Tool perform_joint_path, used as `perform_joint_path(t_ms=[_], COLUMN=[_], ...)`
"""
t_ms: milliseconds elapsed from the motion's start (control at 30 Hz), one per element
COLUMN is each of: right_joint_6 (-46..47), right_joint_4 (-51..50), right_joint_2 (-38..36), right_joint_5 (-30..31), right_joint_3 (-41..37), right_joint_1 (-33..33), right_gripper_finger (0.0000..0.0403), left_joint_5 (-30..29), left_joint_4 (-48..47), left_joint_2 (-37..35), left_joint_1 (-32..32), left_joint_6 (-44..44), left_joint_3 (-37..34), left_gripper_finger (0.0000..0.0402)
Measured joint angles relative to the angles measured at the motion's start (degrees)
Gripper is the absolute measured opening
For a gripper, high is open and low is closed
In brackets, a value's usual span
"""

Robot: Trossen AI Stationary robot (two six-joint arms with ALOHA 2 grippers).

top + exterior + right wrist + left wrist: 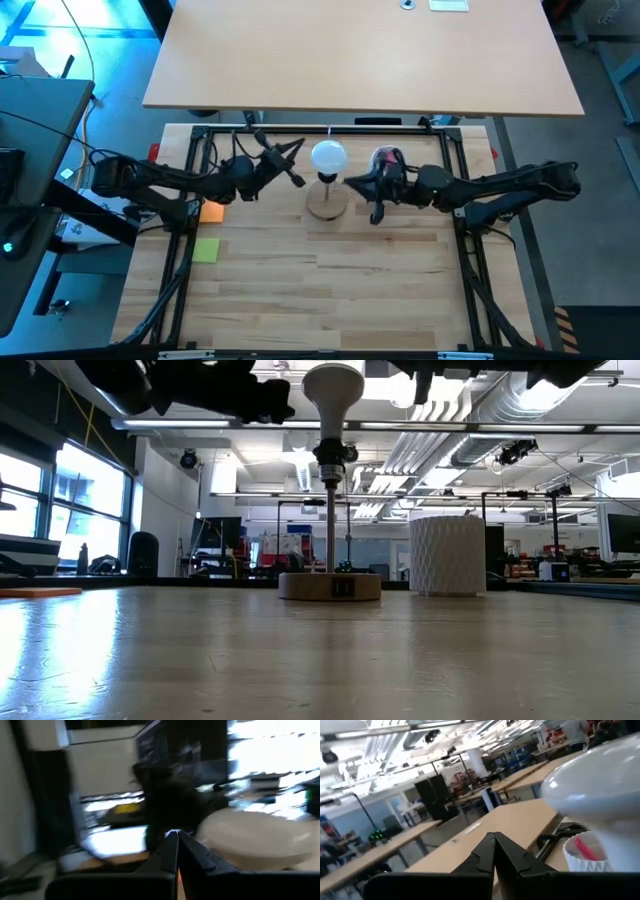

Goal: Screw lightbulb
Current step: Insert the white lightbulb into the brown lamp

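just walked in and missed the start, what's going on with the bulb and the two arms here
The lightbulb sits on top of the black socket stem rising from the round wooden base. Neither arm holds it. The left gripper and the right gripper hang on either side of the bulb, both with fingers shut on nothing. A white ribbed cup stands beside the base.

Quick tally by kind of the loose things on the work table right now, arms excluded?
Lightbulb, seated on top of the stand: 1
Wooden-disc socket stand: 1
White ribbed cup with a red item inside: 1
Sticky-note-like squares, one orange, one green: 2
Total: 5
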Motion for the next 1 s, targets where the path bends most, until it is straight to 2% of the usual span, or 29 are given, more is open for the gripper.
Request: perform_joint_path(t_ms=[133,200,233,367,633,700,767,933,1000], right_joint_6=[-1.7,-1.5,-0.8,4.4,4.8,2.4,0.8,-2.7,-3.6], right_joint_4=[-1.3,-2.3,-2.8,-5.6,-5.1,-5.3,-5.6,-6.6,-6.8], right_joint_2=[-1.4,-1.4,-1.4,-1.2,-0.8,-1.1,-1.8,-3.4,-3.4], right_joint_5=[17.4,21.3,21.1,12.1,-7.7,-9.1,-5.6,15.8,20.0], right_joint_3=[0.0,0.0,0.0,0.0,0.0,0.0,0.0,0.0,0.0], right_joint_1=[0.7,-0.2,-1.0,-4.1,-3.4,-2.6,-1.5,-0.2,-1.1], right_gripper_finger=[0.0,0.0,0.0,0.0,0.0,0.0,0.0,0.0,0.0], left_joint_5=[-0.8,0.3,1.4,6.3,6.9,5.4,3.1,2.2,3.1], left_joint_4=[0.5,1.4,1.6,1.7,1.2,0.6,-0.4,-1.2,-0.9], left_joint_2=[-1.5,-1.6,-1.6,-1.2,0.9,0.9,0.4,-2.1,-2.3], left_joint_1=[-3.1,-4.6,-5.1,-6.2,-1.1,0.1,0.2,-3.9,-5.5], left_joint_6=[2.9,3.3,3.3,0.8,-3.8,-4.0,-3.6,-1.6,-1.6], left_joint_3=[0.0,0.0,0.0,0.0,0.0,0.0,0.0,0.0,0.0], left_gripper_finger=[0.0,0.0,0.0,0.0,0.0,0.0,0.0,0.0,0.0])
